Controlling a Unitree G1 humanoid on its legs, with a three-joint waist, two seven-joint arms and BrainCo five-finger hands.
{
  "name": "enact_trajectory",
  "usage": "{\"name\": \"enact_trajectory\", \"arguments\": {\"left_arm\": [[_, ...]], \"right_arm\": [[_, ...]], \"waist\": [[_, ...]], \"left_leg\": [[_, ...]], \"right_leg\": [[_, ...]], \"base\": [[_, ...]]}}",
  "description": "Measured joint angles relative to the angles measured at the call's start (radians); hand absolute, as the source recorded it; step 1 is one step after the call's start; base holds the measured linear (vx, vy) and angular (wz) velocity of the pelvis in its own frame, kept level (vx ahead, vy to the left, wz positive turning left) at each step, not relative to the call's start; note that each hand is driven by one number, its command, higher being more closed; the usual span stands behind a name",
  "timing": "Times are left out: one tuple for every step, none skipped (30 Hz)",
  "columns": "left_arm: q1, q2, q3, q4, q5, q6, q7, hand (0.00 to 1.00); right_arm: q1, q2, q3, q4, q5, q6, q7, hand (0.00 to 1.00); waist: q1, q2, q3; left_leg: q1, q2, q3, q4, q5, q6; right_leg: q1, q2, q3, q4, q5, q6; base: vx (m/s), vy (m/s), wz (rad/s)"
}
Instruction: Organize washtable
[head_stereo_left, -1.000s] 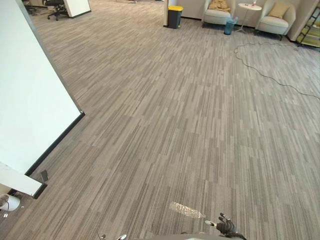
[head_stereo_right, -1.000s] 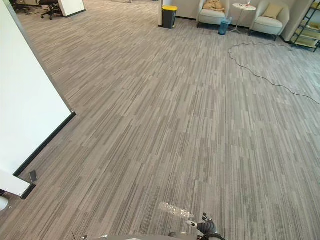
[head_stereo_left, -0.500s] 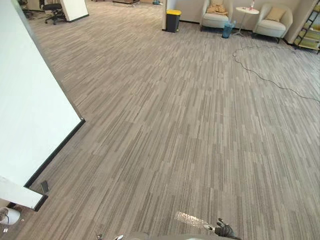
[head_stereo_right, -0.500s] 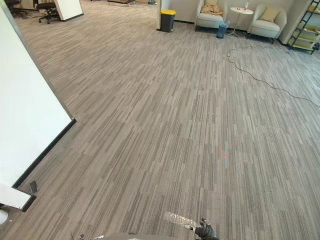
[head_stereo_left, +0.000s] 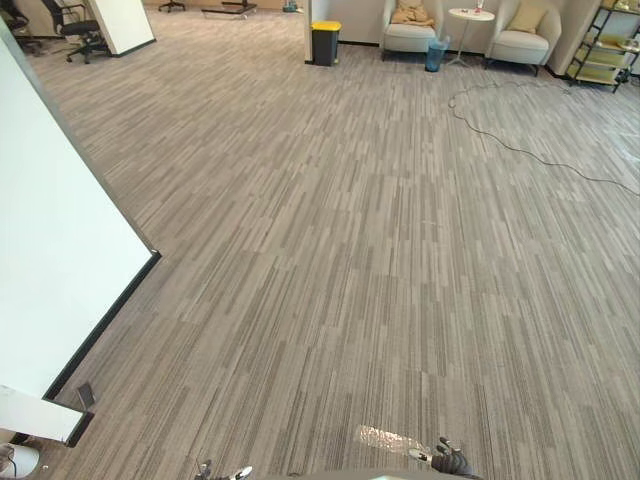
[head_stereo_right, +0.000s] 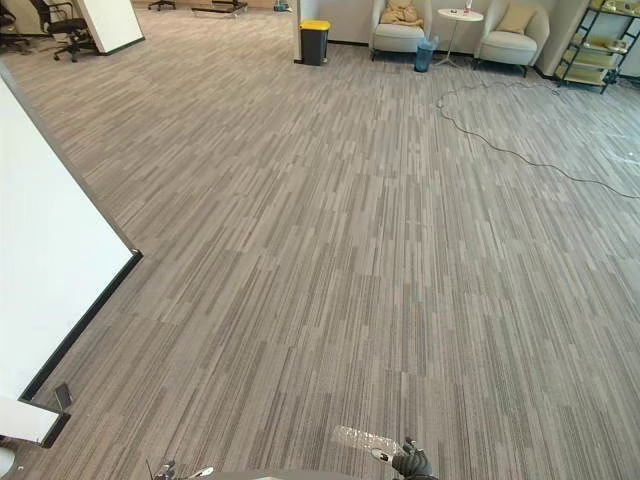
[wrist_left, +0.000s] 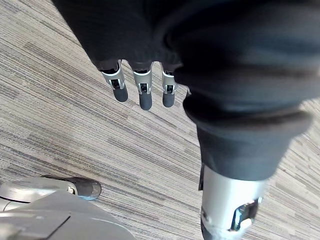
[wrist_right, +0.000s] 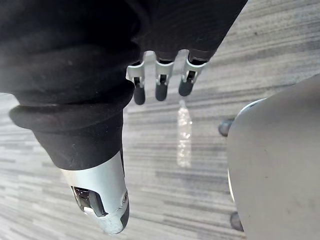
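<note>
Grey carpet, left eye: the striped carpet floor (head_stereo_left: 350, 250) runs wide ahead of me, and a white panel (head_stereo_left: 50, 250) with a black base edge stands on my left.
Far end, left eye: I see a yellow-lidded bin (head_stereo_left: 324, 42) and two pale armchairs (head_stereo_left: 410, 30) with a round side table (head_stereo_left: 470, 14) between them.
Near edge, left eye: my right robot hand (head_stereo_left: 452, 460) sits low, and what looks like a clear plastic bottle (head_stereo_left: 388, 438) lies on the carpet just beside it.
Right eye: the bottle lies flat, near the right robot hand.
Left wrist: my left robot hand (wrist_left: 145, 95) hangs over the carpet with its fingers straight and apart, holding nothing.
Right wrist: the fingers are straight and apart, holding nothing. The bottle lies on the carpet past the fingertips, untouched.
Washtable: I cannot tell where it stands.
</note>
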Motion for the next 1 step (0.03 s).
{"name": "enact_trajectory", "arguments": {"left_arm": [[0.0,0.0,0.0,0.0,-0.001,0.0,0.0,0.0]], "right_arm": [[0.0,0.001,0.0,0.0,0.0,0.0,0.0,0.0]], "waist": [[0.0,-0.001,0.0]], "left_leg": [[0.004,0.0,0.003,-0.003,0.0,0.0]], "right_leg": [[0.001,0.0,0.004,0.0,0.0,0.0]], "base": [[0.02,0.019,-0.09]]}}
